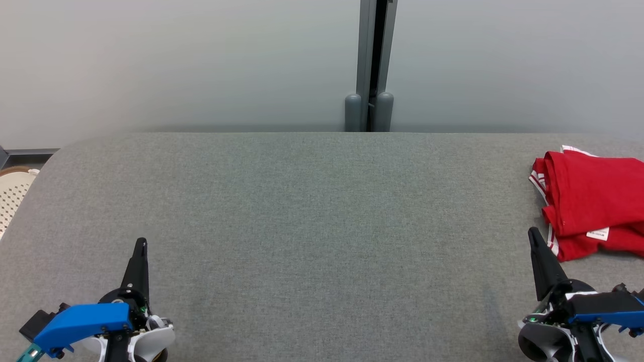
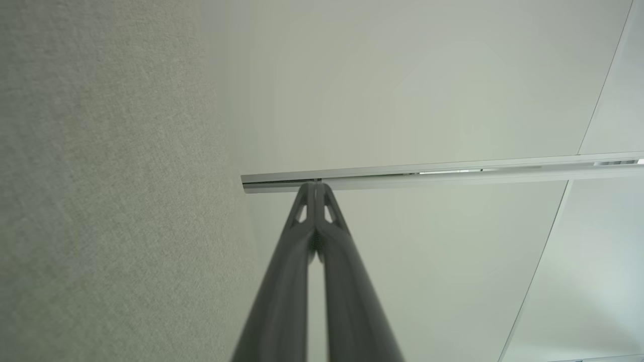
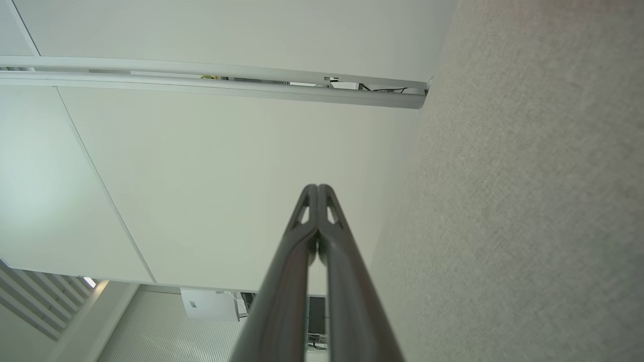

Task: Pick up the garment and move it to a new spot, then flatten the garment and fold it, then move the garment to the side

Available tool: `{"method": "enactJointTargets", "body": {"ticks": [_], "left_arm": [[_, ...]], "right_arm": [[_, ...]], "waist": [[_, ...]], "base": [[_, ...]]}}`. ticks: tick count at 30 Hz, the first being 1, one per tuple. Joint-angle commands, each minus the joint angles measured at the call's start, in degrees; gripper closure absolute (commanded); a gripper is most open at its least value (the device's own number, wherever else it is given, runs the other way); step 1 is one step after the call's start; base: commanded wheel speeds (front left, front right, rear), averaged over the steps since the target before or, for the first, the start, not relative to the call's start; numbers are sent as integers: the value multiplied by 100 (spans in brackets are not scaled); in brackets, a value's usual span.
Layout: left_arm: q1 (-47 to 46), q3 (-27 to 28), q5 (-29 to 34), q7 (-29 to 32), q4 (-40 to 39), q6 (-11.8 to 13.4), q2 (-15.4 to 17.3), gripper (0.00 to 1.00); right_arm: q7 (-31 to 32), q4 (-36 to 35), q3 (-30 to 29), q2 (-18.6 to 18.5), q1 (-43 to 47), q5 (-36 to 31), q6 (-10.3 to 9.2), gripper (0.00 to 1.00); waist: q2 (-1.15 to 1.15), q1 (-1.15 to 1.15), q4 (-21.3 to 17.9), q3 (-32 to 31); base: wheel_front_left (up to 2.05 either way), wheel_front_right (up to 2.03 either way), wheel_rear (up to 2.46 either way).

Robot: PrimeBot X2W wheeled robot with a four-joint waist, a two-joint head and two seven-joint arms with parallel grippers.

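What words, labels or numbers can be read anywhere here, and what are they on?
White label on the red garment: a few lines of dark print, too small and blurred to read.
No other word, brand, number or sign can be read in these pictures.

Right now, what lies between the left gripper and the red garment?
In the head view, bare grey surface; near the red garment stands the shut right gripper.

The white tag (image 1: 597, 234) on the garment (image 1: 593, 191) (tiny print) is unreadable.
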Motion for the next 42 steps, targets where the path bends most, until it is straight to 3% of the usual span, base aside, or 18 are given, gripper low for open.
{"method": "enactJointTargets", "body": {"ticks": [1,10,42], "left_arm": [[-108,49,-93,30,-39,-53,-5,100],[-133,89,-376,118,-50,-64,-9,100],[-126,99,-345,124,-48,-50,-16,100]], "right_arm": [[44,-45,-28,-18,60,118,2,100],[124,-79,-59,-19,77,439,2,100],[120,-76,-55,-19,73,419,2,100]], "waist": [[0,0,1,-4],[0,0,10,-35],[0,0,10,-35]], "base": [[0,0,0],[0,0,0],[0,0,0]]}}
